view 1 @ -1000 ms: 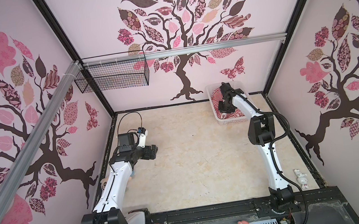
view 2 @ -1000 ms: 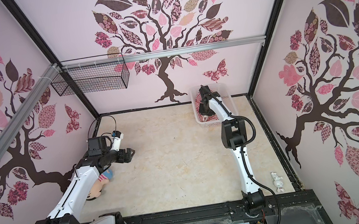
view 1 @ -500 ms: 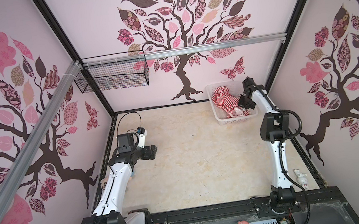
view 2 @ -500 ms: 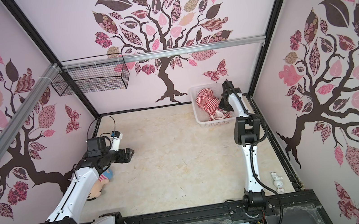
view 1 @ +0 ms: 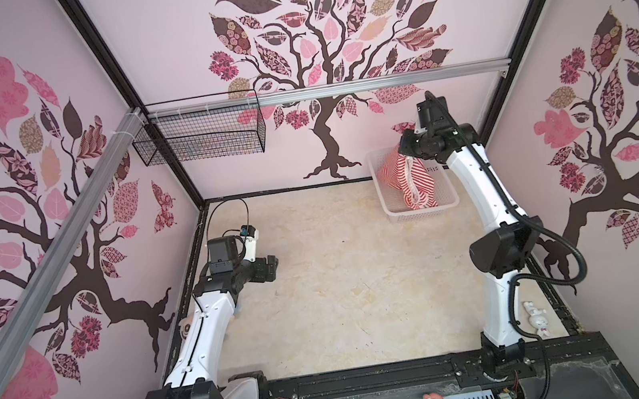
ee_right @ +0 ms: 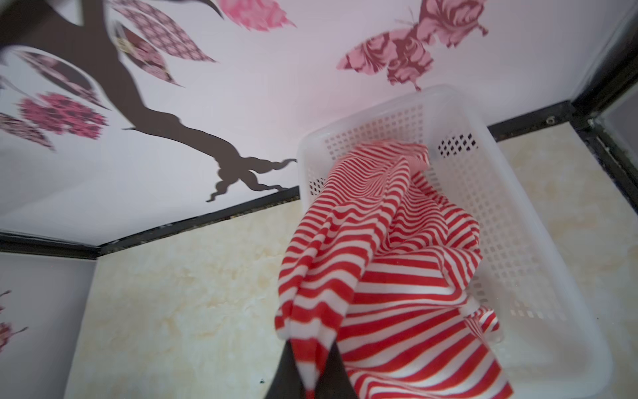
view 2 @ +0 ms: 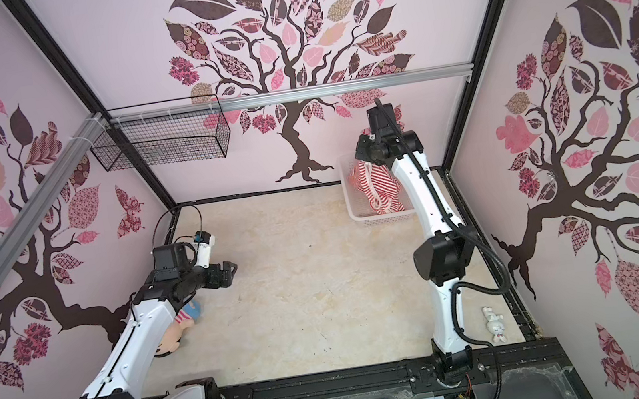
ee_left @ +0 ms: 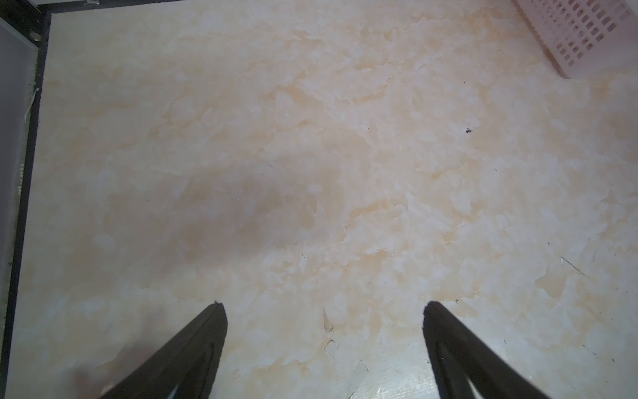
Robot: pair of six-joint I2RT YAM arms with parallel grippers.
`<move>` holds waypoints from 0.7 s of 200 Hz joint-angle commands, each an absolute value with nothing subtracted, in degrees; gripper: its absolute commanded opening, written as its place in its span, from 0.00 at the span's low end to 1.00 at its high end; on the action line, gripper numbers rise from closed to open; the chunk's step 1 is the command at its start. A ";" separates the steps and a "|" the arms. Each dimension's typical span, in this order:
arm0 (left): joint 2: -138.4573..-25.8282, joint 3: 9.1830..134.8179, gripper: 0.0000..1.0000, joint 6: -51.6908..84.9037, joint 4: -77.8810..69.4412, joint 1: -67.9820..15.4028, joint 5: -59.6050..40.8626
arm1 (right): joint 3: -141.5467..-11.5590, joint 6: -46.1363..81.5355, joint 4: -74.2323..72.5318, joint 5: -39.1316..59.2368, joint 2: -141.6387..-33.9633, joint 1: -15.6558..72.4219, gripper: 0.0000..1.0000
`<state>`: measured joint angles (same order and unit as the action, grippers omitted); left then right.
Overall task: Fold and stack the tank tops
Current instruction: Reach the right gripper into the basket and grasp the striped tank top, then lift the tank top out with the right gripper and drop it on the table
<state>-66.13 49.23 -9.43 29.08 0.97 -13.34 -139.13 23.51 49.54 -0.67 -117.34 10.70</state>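
Note:
A red-and-white striped tank top point(view 1: 407, 180) point(view 2: 381, 186) hangs from my right gripper point(view 1: 403, 148) point(view 2: 360, 153) above the white basket point(view 1: 450, 202) point(view 2: 357, 214) at the back right. Its lower end still rests inside the basket. In the right wrist view the jaws are shut on a bunched fold of the tank top point(ee_right: 379, 262), at the gripper point(ee_right: 310, 352). My left gripper point(view 1: 274, 266) point(view 2: 231, 271) hovers over the bare floor at the left, open and holding nothing; its fingers point(ee_left: 193, 352) stand wide apart.
A plush doll point(view 2: 178, 330) lies under the left arm. A small white bunny figure point(view 1: 536, 316) point(view 2: 493, 322) lies at the front right. A wire basket point(view 1: 201, 138) hangs on the back-left rail. A corner of the white basket point(ee_left: 583, 34) shows in the left wrist view.
My right gripper has risen out of the basket, pulling the striped tank top up with it. The left arm has stayed in place.

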 commanded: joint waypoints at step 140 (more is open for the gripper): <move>-56.12 46.02 0.96 -6.18 22.90 7.03 -10.28 | -135.16 23.38 47.84 7.70 -91.07 35.38 0.00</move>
<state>-57.74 47.27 -6.00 24.34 6.63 -9.67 -138.28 21.32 49.45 4.64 -93.97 33.74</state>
